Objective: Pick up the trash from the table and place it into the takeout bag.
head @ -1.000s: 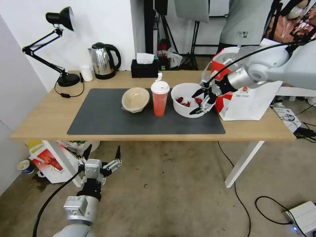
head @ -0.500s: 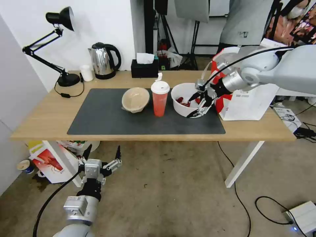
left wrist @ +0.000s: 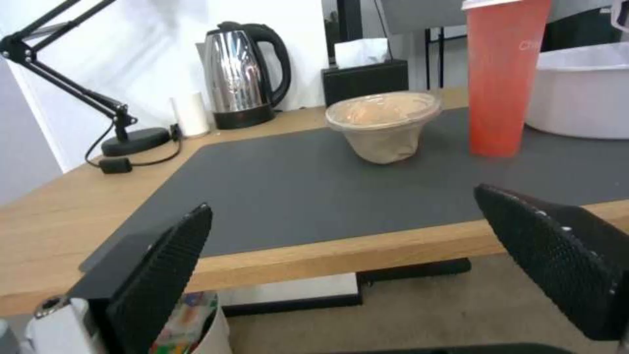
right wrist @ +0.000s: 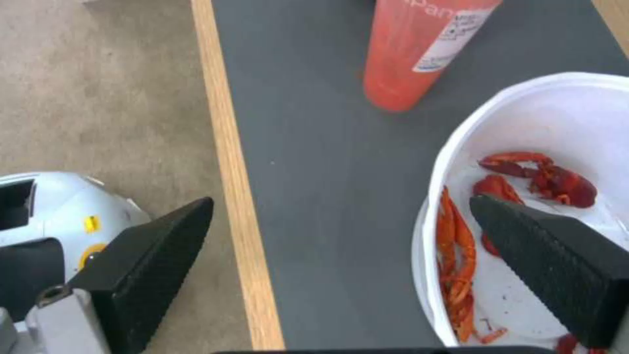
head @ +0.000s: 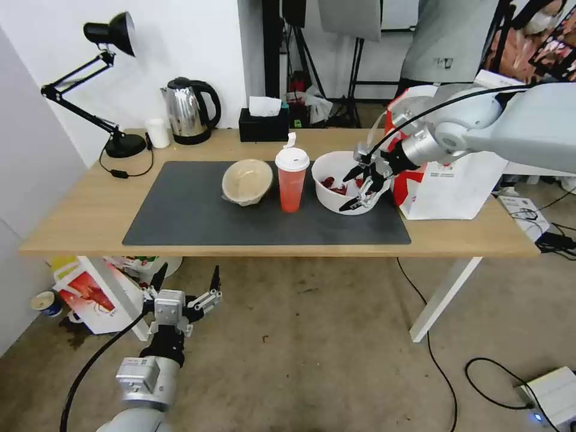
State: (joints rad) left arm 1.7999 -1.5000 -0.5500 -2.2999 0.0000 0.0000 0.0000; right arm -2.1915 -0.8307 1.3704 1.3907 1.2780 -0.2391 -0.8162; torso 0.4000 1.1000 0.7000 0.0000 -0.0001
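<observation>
The large white plastic bowl with red crayfish scraps sits on the dark grey mat of the table. My right gripper is open and straddles the bowl's near right rim, one finger inside the bowl, the other over the mat. The red drink cup stands just left of the bowl, and the beige paper bowl is left of that. The takeout bag stands at the table's right end. My left gripper is held open in front of the table's front edge.
A desk lamp, a kettle, a small white cup and a black tissue box line the table's back. A lobster-print box stands under the table at left. Cables and a power box lie on the floor at right.
My right gripper has shifted a little to the left over the white bowl's rim, still open. The left arm has not moved.
</observation>
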